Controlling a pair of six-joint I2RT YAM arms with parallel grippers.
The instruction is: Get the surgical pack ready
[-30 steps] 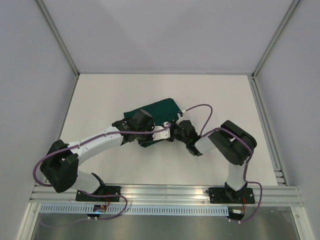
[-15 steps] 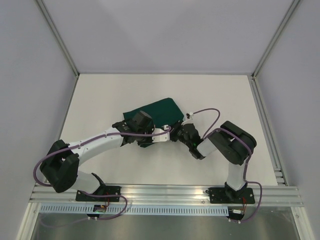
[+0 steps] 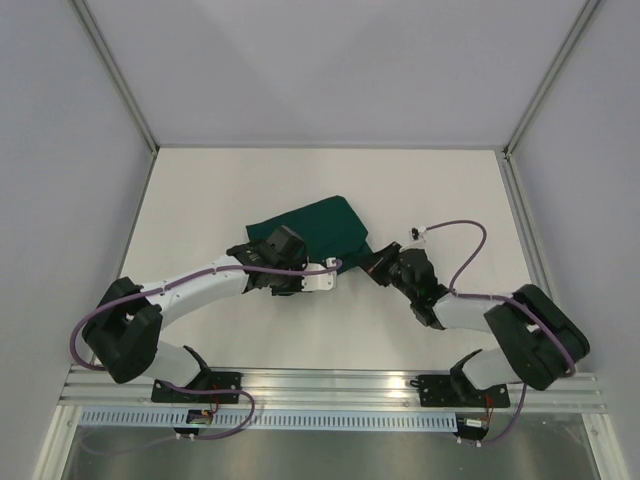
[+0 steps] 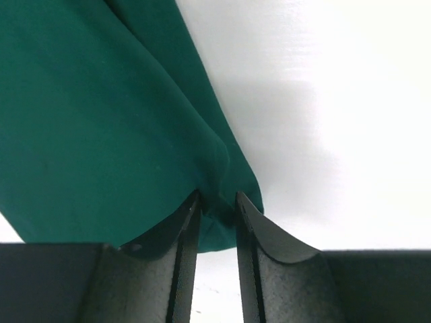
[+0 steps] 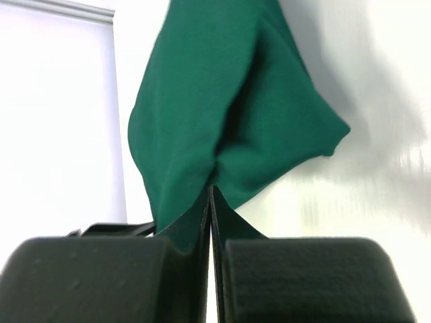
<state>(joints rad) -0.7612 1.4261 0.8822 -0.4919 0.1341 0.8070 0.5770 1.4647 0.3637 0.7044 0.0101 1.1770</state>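
Swinging outward, the right arm (image 3: 465, 310) now has its elbow low and far to the right, and its end effector (image 5: 210, 192) has drawn rightward with it. Its fingers are pressed together on a corner of the green cloth (image 3: 315, 225), which lies folded near the middle of the counter (image 3: 220, 190). The left end effector (image 4: 217, 202) has loosened. Its fingers stand a little apart, with the cloth's near edge bunched between the tips rather than firmly pinched.

From here the main risk looks like an uneven pull. With only the right side holding, further travel could drag the whole bundle sideways or peel its fold open. Whatever sits inside the cloth cannot be seen.
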